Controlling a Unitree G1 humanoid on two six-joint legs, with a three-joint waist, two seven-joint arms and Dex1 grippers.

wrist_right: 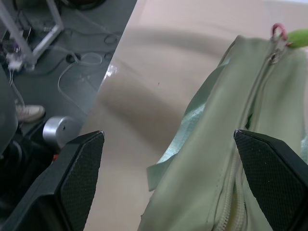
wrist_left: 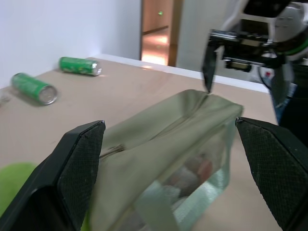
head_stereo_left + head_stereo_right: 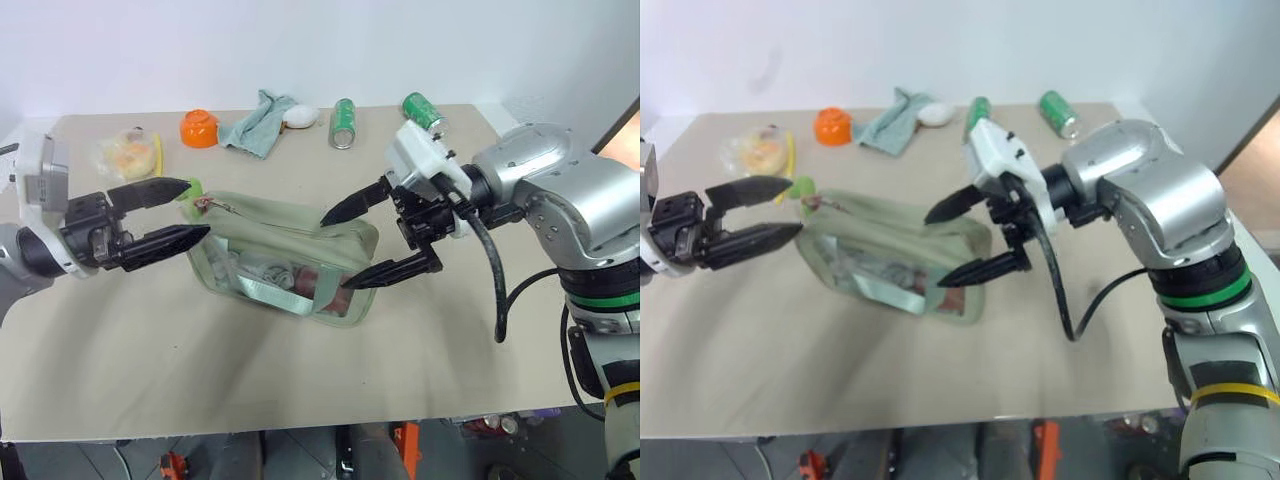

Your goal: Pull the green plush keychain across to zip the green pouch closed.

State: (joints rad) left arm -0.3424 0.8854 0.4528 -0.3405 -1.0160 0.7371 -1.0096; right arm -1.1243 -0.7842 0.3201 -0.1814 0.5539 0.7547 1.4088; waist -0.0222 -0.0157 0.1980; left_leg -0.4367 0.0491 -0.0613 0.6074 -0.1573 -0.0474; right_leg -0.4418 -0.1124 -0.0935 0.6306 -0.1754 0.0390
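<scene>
Lab, floor cables [image 1: 82, 62], metal stand [image 1: 29, 29]

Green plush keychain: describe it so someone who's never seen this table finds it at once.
On the beige table, find the pale sage-green pouch with a clear front, standing in the middle. At its end nearer the left gripper, a lime-green plush keychain hangs by the zipper. It is far brighter than the pouch and the teal cloth behind.

The green pouch [image 3: 285, 255] is coloured pale sage green, with a clear front panel. The green plush keychain [image 3: 192, 186] is coloured bright lime. Two cans [image 3: 343, 123] are finished in green with silver ends. A bowl [image 3: 199, 128] is coloured orange; a cloth [image 3: 257, 124] teal; the table [image 3: 300, 370] beige.
</scene>
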